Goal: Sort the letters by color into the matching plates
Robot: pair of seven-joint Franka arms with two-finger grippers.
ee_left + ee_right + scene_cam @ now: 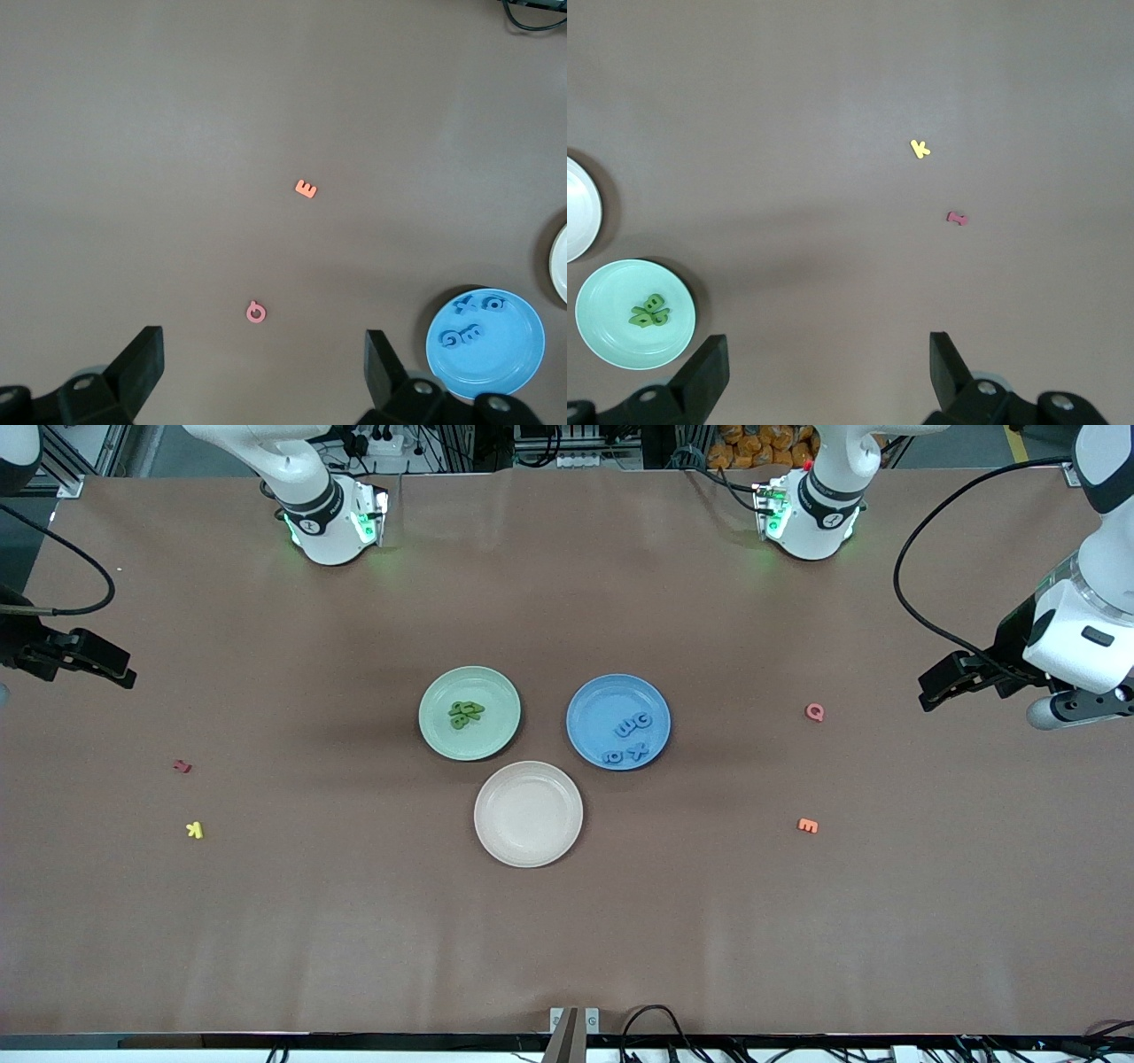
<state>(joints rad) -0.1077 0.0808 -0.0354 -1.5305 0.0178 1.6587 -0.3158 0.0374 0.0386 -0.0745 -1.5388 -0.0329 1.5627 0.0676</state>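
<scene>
The pale green plate [493, 737] lies mid-table and holds a small heap of green letters [465, 713]. Beside it, toward the left arm's end, the blue plate [595, 701] holds several blue letters [634, 726]. My left gripper [930, 691] hangs open and empty above the table's left-arm end; its wrist view shows the open fingers [142, 363], the blue plate [514, 359] and its letters [462, 336]. My right gripper [120, 675] hangs open and empty above the right-arm end; its wrist view shows the green plate [607, 341] and green letters [648, 312].
An empty beige plate [528, 815] sits nearer the front camera than the two coloured plates. A pink Q [814, 711] and an orange E [807, 825] lie toward the left arm's end. A red letter [182, 766] and a yellow K [195, 830] lie toward the right arm's end.
</scene>
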